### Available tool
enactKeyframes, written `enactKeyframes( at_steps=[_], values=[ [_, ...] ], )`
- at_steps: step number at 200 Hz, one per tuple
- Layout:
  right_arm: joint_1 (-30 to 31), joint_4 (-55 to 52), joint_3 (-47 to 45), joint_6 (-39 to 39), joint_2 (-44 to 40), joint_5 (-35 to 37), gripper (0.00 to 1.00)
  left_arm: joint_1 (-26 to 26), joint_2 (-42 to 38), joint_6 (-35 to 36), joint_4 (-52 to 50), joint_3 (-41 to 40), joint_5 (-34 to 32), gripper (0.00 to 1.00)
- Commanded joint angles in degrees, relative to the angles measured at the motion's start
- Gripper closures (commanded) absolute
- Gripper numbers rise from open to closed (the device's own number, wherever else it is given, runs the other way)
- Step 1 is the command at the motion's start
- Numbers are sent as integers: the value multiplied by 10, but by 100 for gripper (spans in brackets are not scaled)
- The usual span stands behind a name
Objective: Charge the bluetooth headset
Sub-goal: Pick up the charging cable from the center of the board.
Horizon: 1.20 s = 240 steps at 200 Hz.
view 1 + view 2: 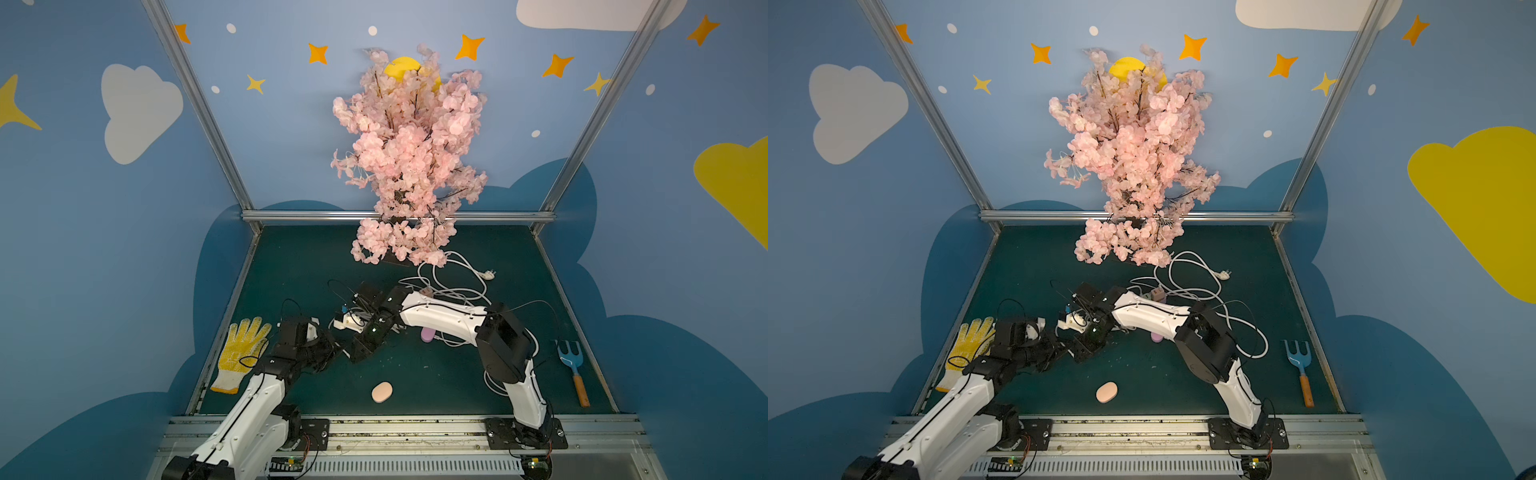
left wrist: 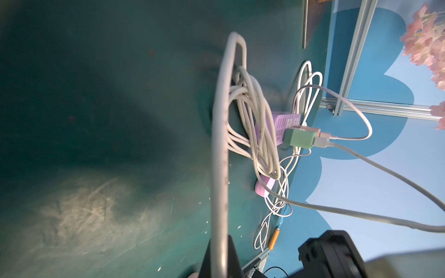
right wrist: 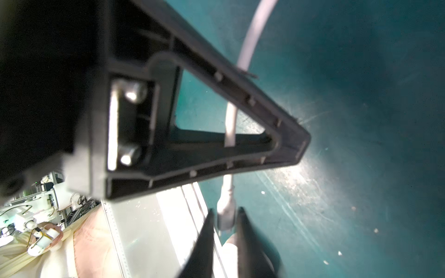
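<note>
Obs: left pincer (image 2: 221,243) is pressed together on the thick white charging cable (image 2: 219,144). In the left wrist view the cable rises straight out from between its dark fingers. The right pincer (image 3: 225,214) sits at the cable's white moulded plug (image 3: 225,222), one dark finger on either side. Cannot tell whether it pinches the plug or merely flanks it. The black triangular frame filling the right wrist view is, I judge, a finger of the left pincer, so both meet on one short run of cable, mid-worktop. Likely reason: one steadies the cord while the other takes the plug end for aiming.

Task's thing: the peach oval headset case (image 1: 381,392) (my reading of it) lies alone near the front edge, well apart from both pincers, with nothing plugged in. Charging not yet begun.

Supply side: green block adapter (image 2: 301,138) seated on a lilac power strip (image 2: 286,121). Two USB leads leave it, and coils of white cord are heaped over the strip.

Surface: dark green matte worktop (image 1: 299,270), scuffed pale in patches, flecked white.

Room: blue walls painted with clouds and stars, aluminium frame posts, and a pink artificial blossom tree (image 1: 411,166) at the back. A yellow-dotted knit glove (image 1: 241,353) lies at the left edge and a blue hand rake with orange handle (image 1: 571,370) at the right, both idle.
</note>
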Motion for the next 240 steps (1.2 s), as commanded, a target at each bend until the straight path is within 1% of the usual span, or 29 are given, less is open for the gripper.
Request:
enactKeyframes(
  at_steps=[1, 18, 46, 72, 94, 106, 136, 164, 169, 178, 187, 218, 240],
  values=[
    [-10, 35, -25, 14, -38, -47, 65, -3, -4, 18, 29, 16, 13, 96],
    [-24, 70, -47, 36, -61, -81, 61, -3, -8, 32, 67, 14, 30, 97],
    [-43, 103, -75, 58, -103, -120, 56, -4, 1, 58, 101, 29, 60, 96],
    [-51, 105, -89, 65, -131, -128, 49, -5, 20, 65, 146, 49, 109, 97],
    [-58, 141, -117, 86, -150, -132, 48, -4, 27, 68, 171, 69, 148, 97],
    [-62, 168, -128, 101, -153, -142, 50, -5, 28, 71, 170, 79, 164, 97],
    [-68, 199, -124, 121, -144, -159, 61, -5, 25, 63, 185, 86, 191, 97],
    [-74, 191, -119, 118, -148, -164, 64, -6, 23, 66, 179, 88, 205, 97],
    [-76, 187, -119, 115, -151, -166, 65, -5, 22, 68, 177, 89, 208, 97],
    [-80, 178, -119, 109, -158, -168, 72, -5, 22, 73, 170, 91, 211, 97],
    [-86, 167, -119, 103, -166, -169, 74, -5, 23, 77, 166, 92, 214, 97],
    [-106, 147, -133, 94, -192, -168, 74, -5, 25, 77, 171, 94, 232, 96],
    [-113, 134, -136, 87, -191, -167, 74, -5, 24, 76, 179, 97, 242, 97]
  ],
)
